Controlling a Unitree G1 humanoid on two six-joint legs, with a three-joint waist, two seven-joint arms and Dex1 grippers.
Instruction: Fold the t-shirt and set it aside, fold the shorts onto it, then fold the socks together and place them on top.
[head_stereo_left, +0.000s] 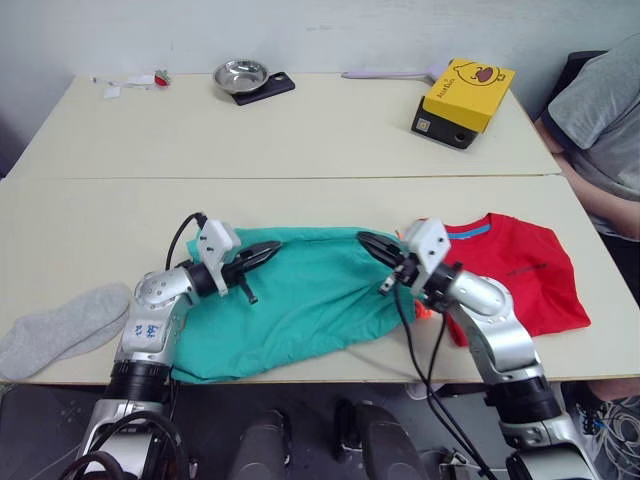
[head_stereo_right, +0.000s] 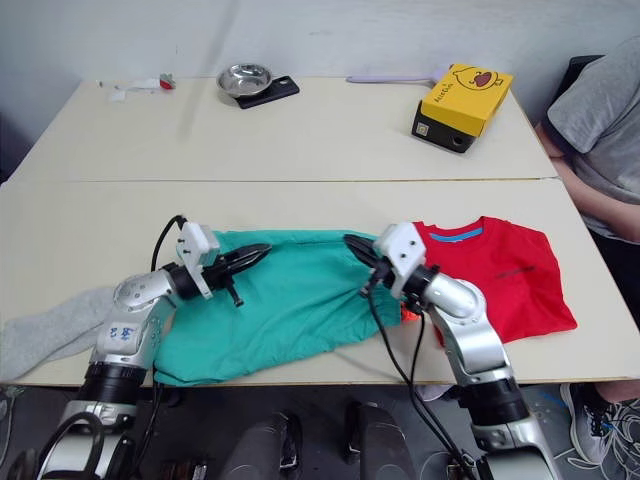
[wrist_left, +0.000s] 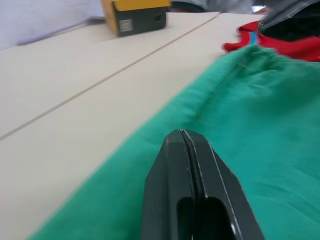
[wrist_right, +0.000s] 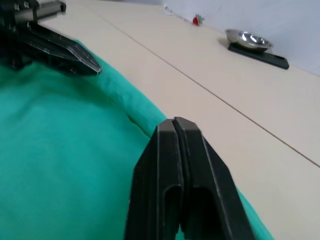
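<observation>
We see both grippers pressed fully closed over the shorts (head_stereo_left: 300, 300), which lie spread near the desk's (head_stereo_left: 300, 140) front edge. The left gripper (head_stereo_left: 268, 250) and right gripper (head_stereo_left: 368, 243) hold nothing. The t-shirt (head_stereo_left: 525, 270) lies toward the right edge, the socks (head_stereo_left: 60, 330) at the front left corner.

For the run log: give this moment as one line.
left gripper shut | right gripper shut | both over teal-green cloth shorts | red t-shirt beside
</observation>
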